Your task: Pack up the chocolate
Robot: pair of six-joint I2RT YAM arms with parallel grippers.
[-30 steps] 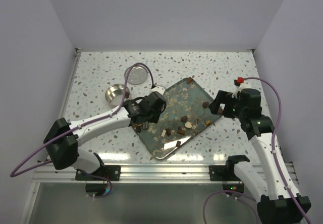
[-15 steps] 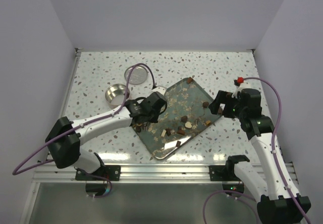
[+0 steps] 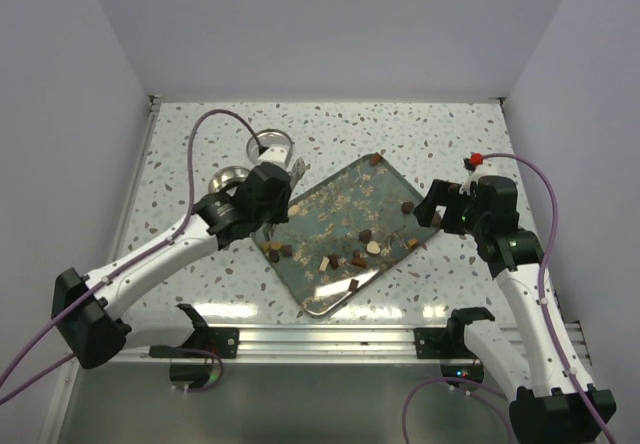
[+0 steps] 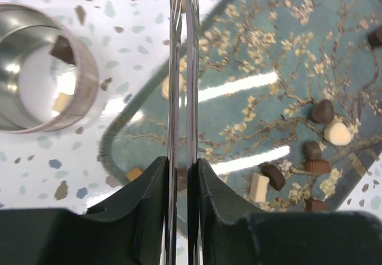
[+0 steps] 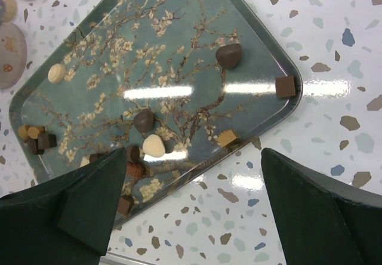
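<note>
On the speckled table point(image 3: 420, 129), the left gripper point(image 4: 181, 169) pinches tweezers point(image 4: 182, 68) near the tin point(image 4: 89, 80); the right gripper point(image 5: 194, 154) gapes. Tips maybe empty; smooth chocolate point(image 5: 228, 55) could slip and miss.

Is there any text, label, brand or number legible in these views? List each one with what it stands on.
No text can be read in any view.
The tray carries only a blossom-branch pattern, no lettering.
The pale round thing at the left edge of the right wrist view has small orange marks, too blurred to read.
</note>
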